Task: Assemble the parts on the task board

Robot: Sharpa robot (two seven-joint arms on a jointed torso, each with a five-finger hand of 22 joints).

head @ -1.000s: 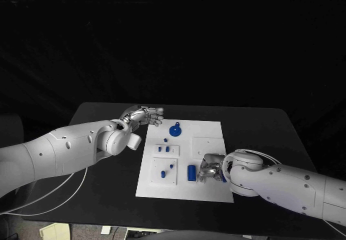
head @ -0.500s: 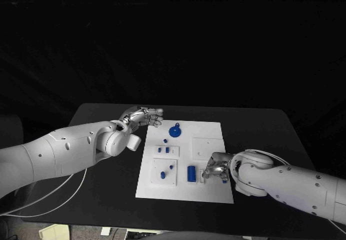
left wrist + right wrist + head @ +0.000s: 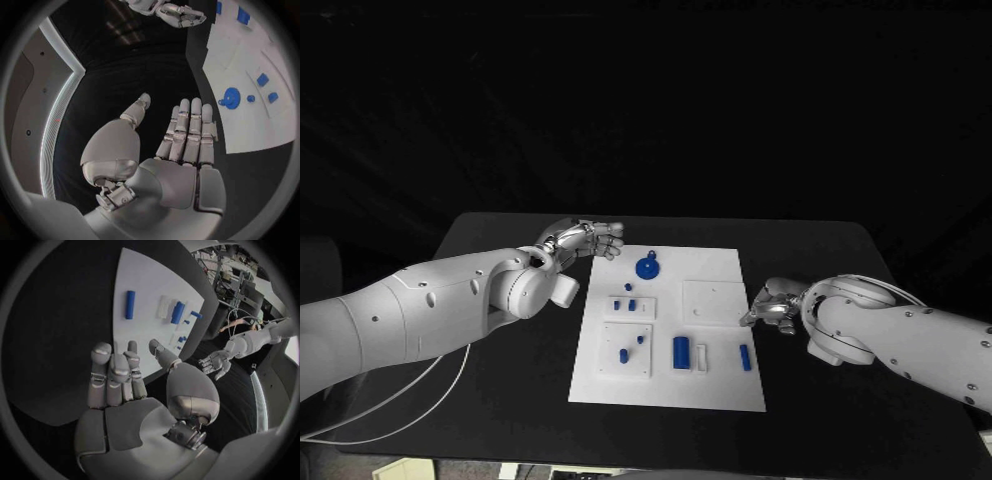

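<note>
The white task board lies mid-table. On it are a round blue part near the far edge, small blue pieces on the left side, a blue block and a slim blue bar toward the near edge. My left hand hovers open off the board's far left corner, fingers straight. My right hand is beside the board's right edge, holding nothing, fingers partly curled. The right wrist view shows the slim blue bar lying free on the board.
Black table surrounds the board on all sides. A white cable trails from my left arm near the front left. A small white piece lies between the block and the bar.
My right hand has drawn back from the board's near-middle to its right edge. The slim blue bar now lies uncovered where the hand was. The left hand has stayed put.
</note>
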